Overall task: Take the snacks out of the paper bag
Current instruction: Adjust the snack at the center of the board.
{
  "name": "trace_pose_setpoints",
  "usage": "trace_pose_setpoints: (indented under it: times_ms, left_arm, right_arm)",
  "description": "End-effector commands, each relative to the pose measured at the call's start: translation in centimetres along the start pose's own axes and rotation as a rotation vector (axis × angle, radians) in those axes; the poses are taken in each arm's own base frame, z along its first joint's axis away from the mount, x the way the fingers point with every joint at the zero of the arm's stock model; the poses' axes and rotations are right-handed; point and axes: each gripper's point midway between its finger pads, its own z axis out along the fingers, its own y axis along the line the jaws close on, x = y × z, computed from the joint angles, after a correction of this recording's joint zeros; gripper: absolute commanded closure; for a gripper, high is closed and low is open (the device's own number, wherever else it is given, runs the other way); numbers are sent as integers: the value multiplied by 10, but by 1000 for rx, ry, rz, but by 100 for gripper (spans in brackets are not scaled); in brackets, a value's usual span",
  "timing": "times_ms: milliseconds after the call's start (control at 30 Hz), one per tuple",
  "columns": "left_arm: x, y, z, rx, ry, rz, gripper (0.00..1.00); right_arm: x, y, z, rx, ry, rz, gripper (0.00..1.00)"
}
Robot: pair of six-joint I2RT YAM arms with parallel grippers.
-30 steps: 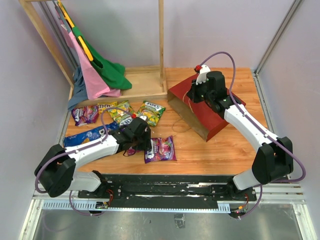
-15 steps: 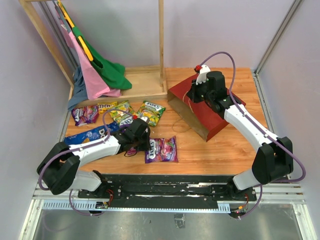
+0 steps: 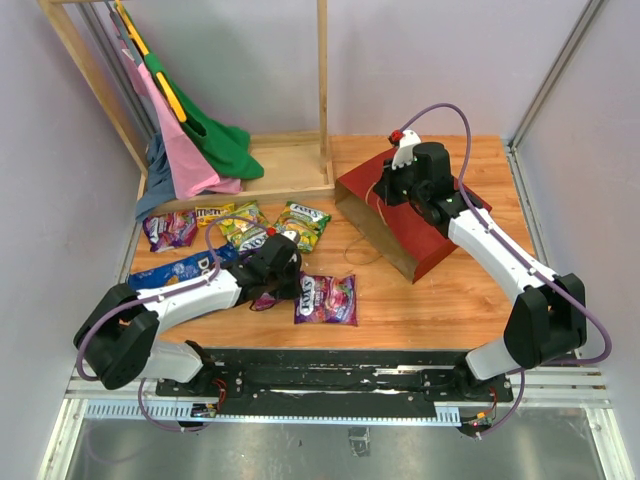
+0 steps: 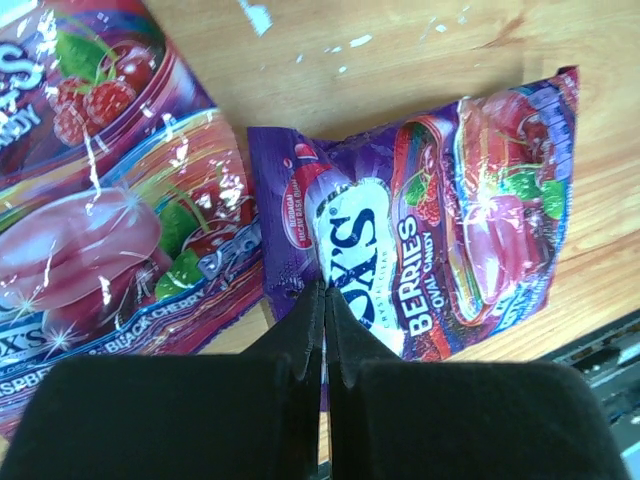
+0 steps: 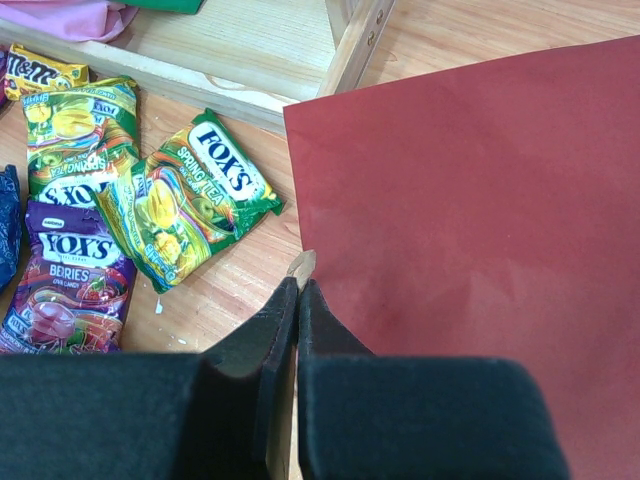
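Looking down from overhead, I have the paper bag [image 3: 420,235] at the far right of the bench [image 3: 440,300], tilted over with its brown mouth facing left. My right arm [image 3: 495,245] reaches onto the bag's upper edge. On that wrist's camera the right jaws are pressed together with a sliver of brown paper caught at their tips (the bag's rim, with the red wall just to their right).

All the snacks I can see lie out on the bench, left of the bag. My left arm [image 3: 190,292] stretches across the near left, and the left jaws are closed together on the near edge of the purple berry packet [image 3: 327,298]. It lies flat near the front middle, well apart from the bag. Just beside it, under the wrist, is a cherry packet [image 4: 100,220].

Farther back lie the blue chip bag [image 3: 175,270], a green tea packet [image 3: 303,224], a yellow-green packet [image 3: 240,222], an orange packet [image 3: 212,212] and another purple packet [image 3: 170,228]. They sit at the foot of the wooden rack [image 3: 325,90], where a pink garment [image 3: 185,160] and a green one [image 3: 225,145] hang.
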Motion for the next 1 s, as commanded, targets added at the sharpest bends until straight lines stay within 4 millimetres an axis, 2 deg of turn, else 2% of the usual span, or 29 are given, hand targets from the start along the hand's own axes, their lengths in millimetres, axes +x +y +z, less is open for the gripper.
trace_pose_setpoints:
  times_ms: [0,167,567,700,800,967]
  left_arm:
    - [-34,-34,-13,115,-80,-13,100]
    - [-46,-49,-15,153,-100,-21,99]
    - [-97,-33,-16,40,-263,-121,100]
    - [-108,-28,-18,28,-306,-151,99]
    - [-108,-31,-18,34,-282,-108,99]
    - [-80,-20,-1,9,-165,-38,67]
  right_arm:
    - [-8,-1,1,-3,-25,-15,99]
    - [-8,-1,1,-2,-22,-15,99]
    - [-5,-2,2,-1,-15,-21,99]
    - [-5,-3,2,2,-13,-24,99]
    - [-4,-3,2,3,-11,-26,99]
    - [-3,-4,3,4,-7,-25,99]
